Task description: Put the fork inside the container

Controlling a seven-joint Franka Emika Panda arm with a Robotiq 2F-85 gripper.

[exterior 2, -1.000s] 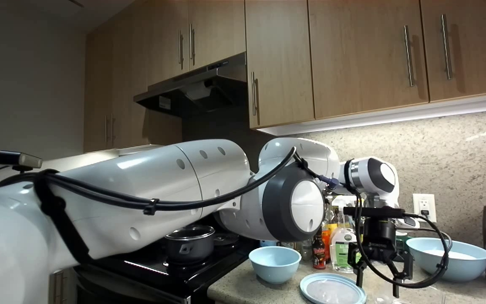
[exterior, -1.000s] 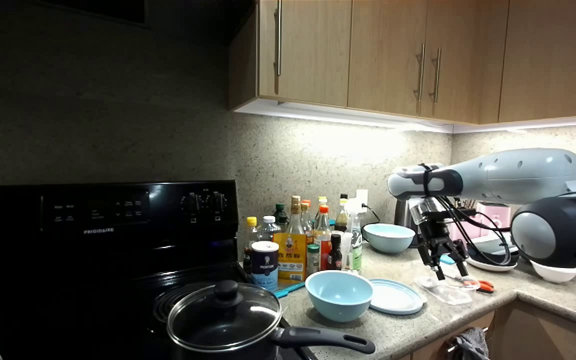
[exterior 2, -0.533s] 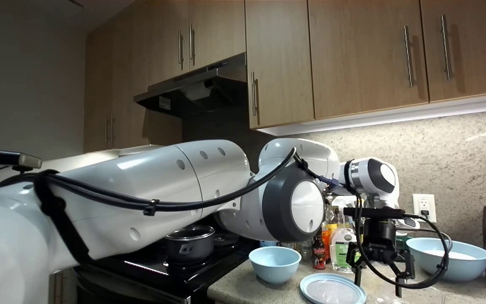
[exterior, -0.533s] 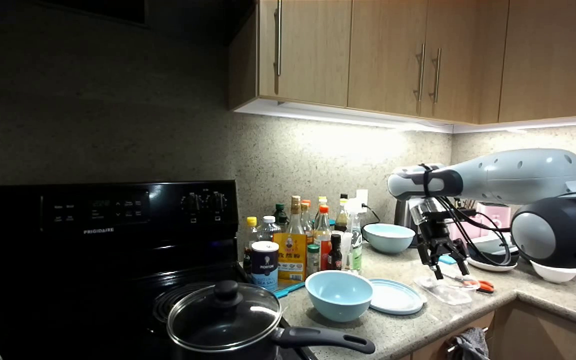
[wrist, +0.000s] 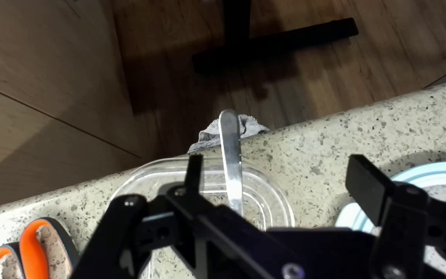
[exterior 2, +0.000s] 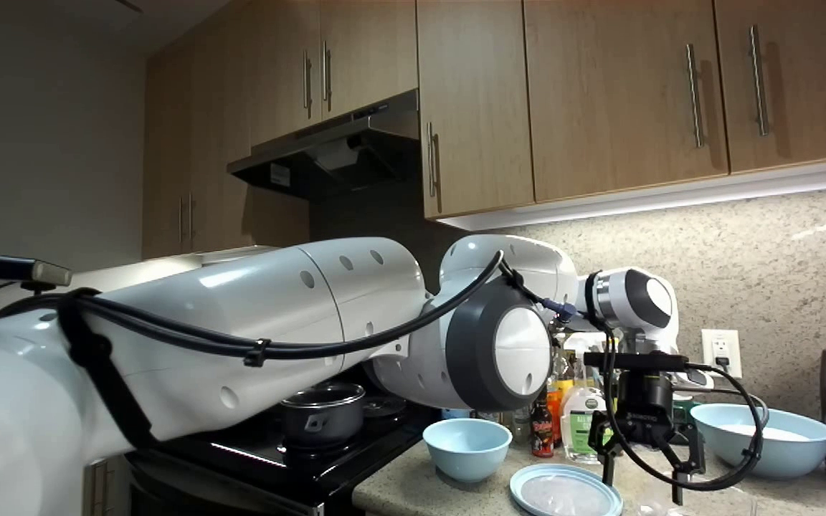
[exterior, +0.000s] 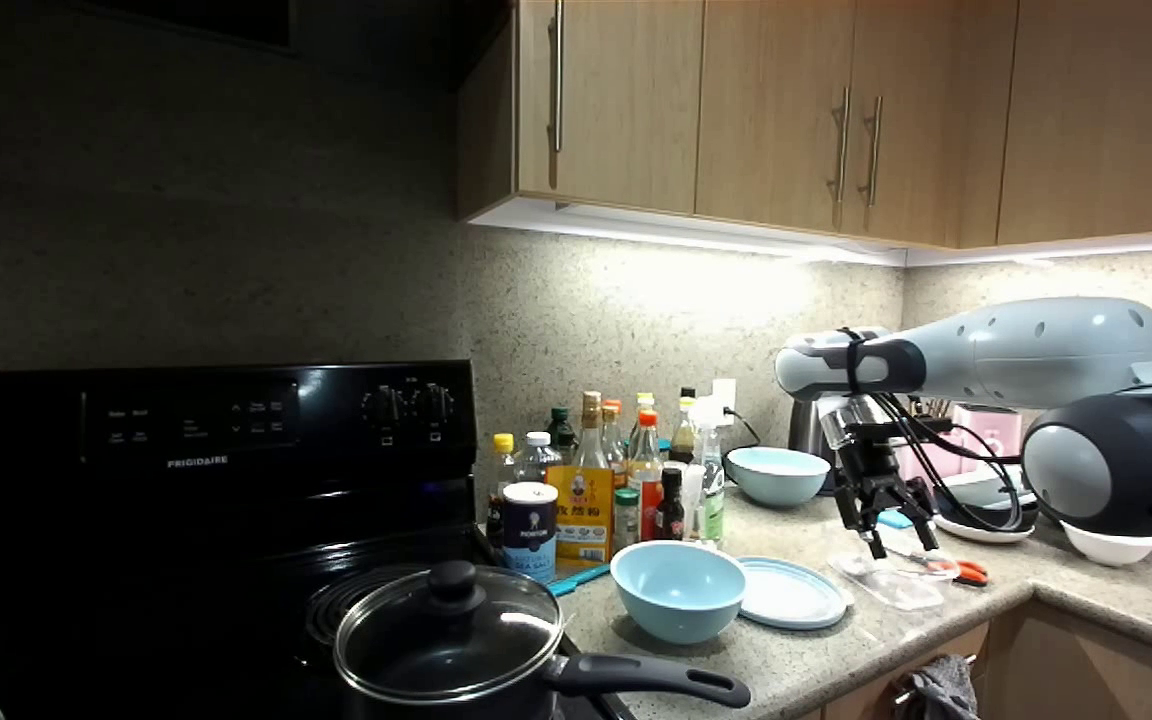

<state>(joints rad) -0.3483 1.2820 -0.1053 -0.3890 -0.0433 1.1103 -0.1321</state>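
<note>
Gripper (wrist: pixel 279 170): fingers apart, hanging above clear plastic container (wrist: pixel 272 190)
Fork (wrist: pixel 230 159): under gripper, handle crossing container rim and sticking out past it; head hidden behind gripper
Orange-handled scissors (wrist: pixel 32 248): beside container, off one side of gripper
Light-blue lid (exterior: pixel 791 600): off gripper's opposite side, near light-blue bowl (exterior: pixel 678 602)

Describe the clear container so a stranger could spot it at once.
On the counter, look beneath the gripper. The container lies between the blue lid and the orange-handled scissors. Unlike them, it is colourless, with a silver handle crossing its rim.
</note>
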